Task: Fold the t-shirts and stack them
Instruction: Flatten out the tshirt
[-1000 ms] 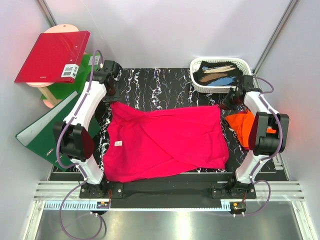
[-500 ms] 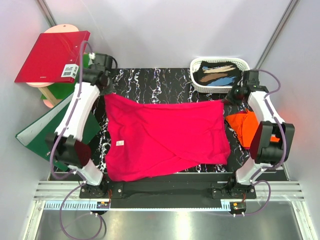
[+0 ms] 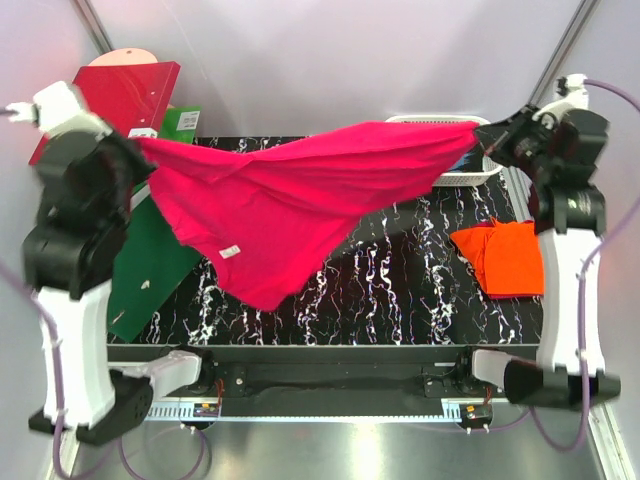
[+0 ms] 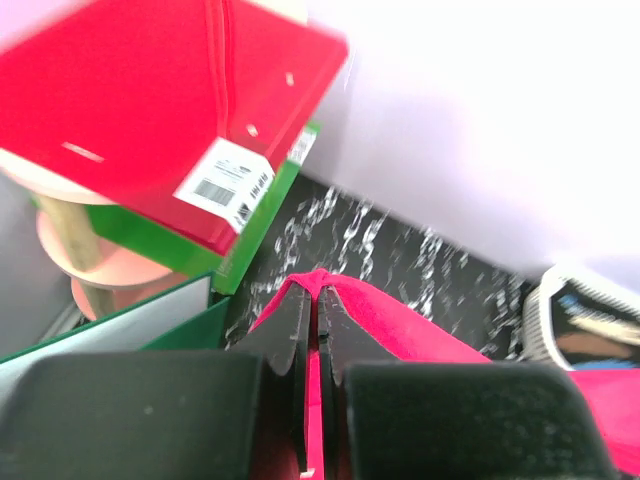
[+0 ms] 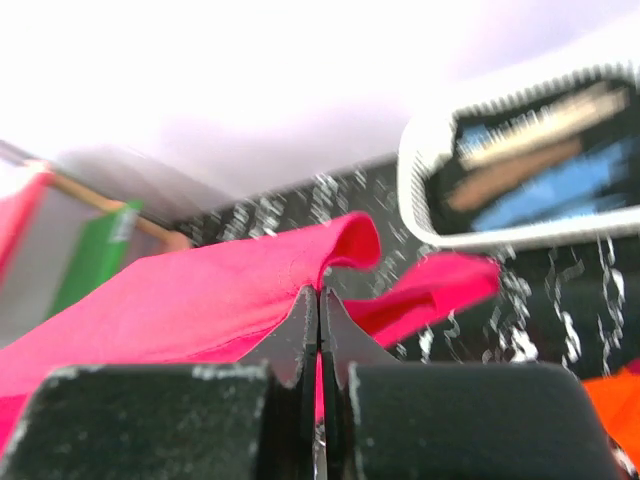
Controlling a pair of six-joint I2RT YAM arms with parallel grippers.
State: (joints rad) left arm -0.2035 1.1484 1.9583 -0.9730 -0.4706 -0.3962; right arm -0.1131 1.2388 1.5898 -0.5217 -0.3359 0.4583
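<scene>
- The pink t-shirt (image 3: 290, 200) hangs in the air above the table (image 3: 400, 300). It is stretched between the two arms, with one corner high at the far left and the other high at the far right.
- The left hand (image 4: 312, 300) is pressed together on a fold of the pink cloth. In the left wrist view the fabric pokes up between the fingertips.
- The right hand (image 5: 320, 305) is likewise pinching the shirt's opposite edge, and the cloth curls over just past its tips.
- The shirt sags in the middle and droops to a point over the left half of the table — whether that point touches the surface cannot be told. A small white tag (image 3: 231, 251) shows on the cloth.
- The orange t-shirt (image 3: 505, 258) lies bunched on the right side of the table, near the right arm and apart from the pink one.
- A white basket (image 5: 420, 170) holding dark striped cloth sits at the far right corner.
- A red binder (image 3: 125, 90) rests on a wooden stand (image 4: 85, 255) at the far left. A green binder (image 3: 150, 260) leans below it.
</scene>
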